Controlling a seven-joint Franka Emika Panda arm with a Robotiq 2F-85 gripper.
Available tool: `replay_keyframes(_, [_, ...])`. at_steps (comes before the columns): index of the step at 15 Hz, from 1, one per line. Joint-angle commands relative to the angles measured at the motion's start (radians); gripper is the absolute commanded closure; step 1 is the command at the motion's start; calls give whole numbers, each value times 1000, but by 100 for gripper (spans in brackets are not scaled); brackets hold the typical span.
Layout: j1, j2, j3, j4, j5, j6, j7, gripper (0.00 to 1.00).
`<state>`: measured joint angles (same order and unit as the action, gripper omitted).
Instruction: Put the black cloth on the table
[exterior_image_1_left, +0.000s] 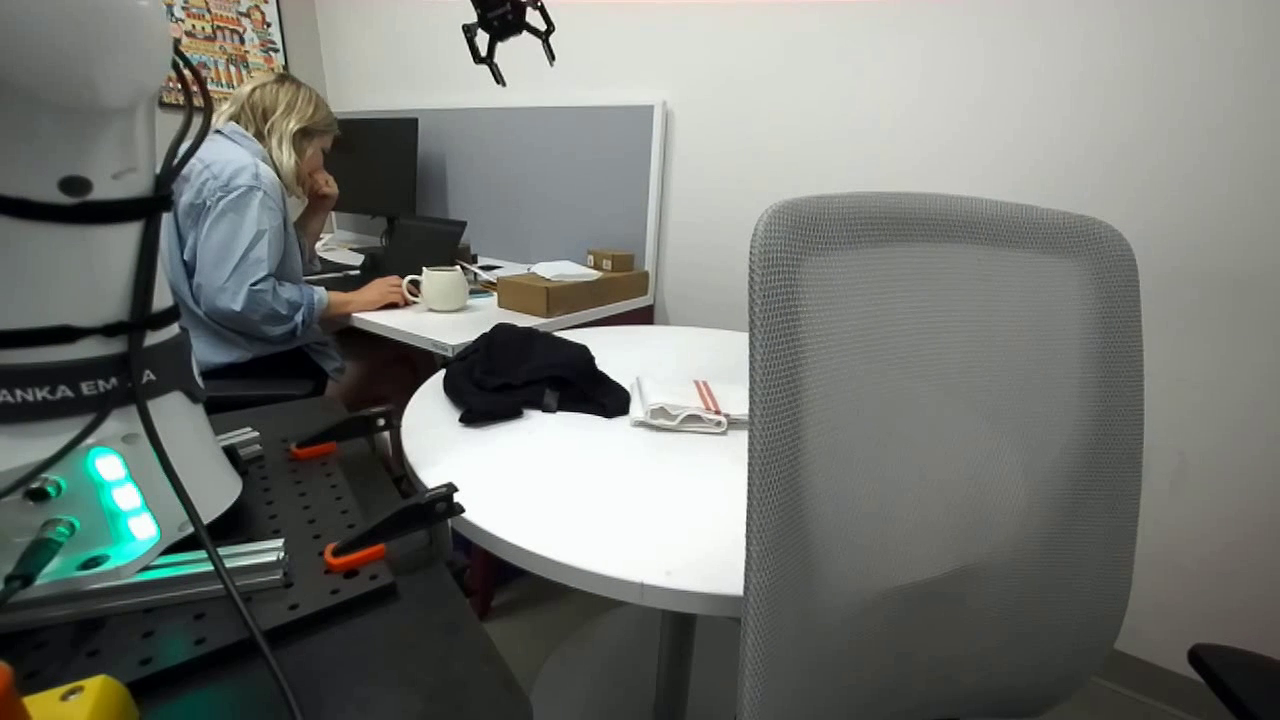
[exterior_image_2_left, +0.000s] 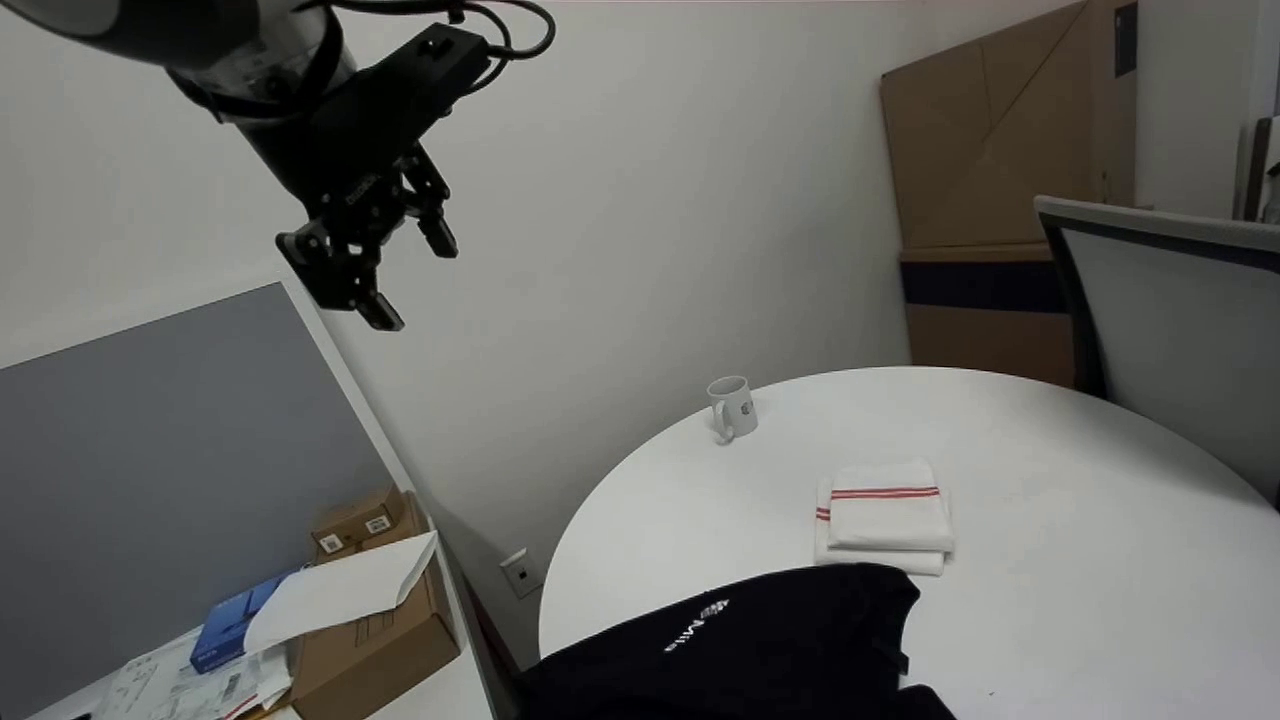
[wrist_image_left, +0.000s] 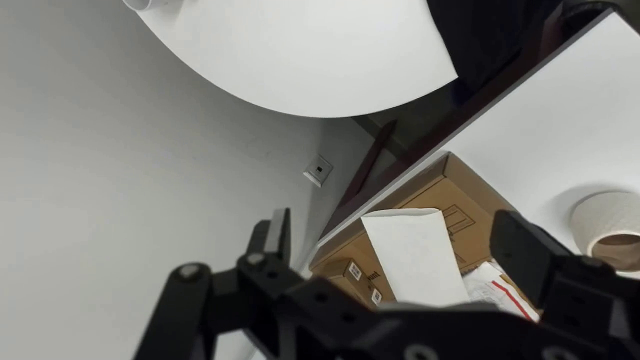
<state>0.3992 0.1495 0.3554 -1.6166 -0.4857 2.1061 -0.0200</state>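
Observation:
The black cloth (exterior_image_1_left: 535, 372) lies heaped on the round white table (exterior_image_1_left: 580, 500), by the edge nearest the desk. In an exterior view the cloth (exterior_image_2_left: 780, 640) shows its small white logo, and its lower part is cut off by the frame. In the wrist view part of the cloth (wrist_image_left: 475, 30) is at the top right, over the rim of the table (wrist_image_left: 310, 55). My gripper (exterior_image_1_left: 526, 73) is high in the air, apart from the cloth and table; it also shows in an exterior view (exterior_image_2_left: 417, 284). Its fingers (wrist_image_left: 390, 227) are spread with nothing between them.
A folded white towel with red stripes (exterior_image_2_left: 890, 525) and a white mug (exterior_image_2_left: 733, 405) are on the table. A grey chair (exterior_image_1_left: 945, 450) stands in front. The desk holds a cardboard box (exterior_image_1_left: 570, 292) and a cream mug (exterior_image_1_left: 440, 289); a person (exterior_image_1_left: 250, 230) sits there.

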Motion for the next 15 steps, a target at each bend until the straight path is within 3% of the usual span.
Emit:
replay_keyframes(1, [-64, -148, -60, -145, 92, 30, 65, 0])
replay_keyframes(9, [-244, -385, -201, -489, 215, 55, 173, 0])
replay_keyframes(13, [-287, -447, -271, -647, 352, 115, 102, 0])
replay_keyframes(14, [-291, -460, -289, -671, 393, 109, 68, 0])
replay_keyframes(15, [-297, -399, -255, -591, 330, 76, 111, 0])
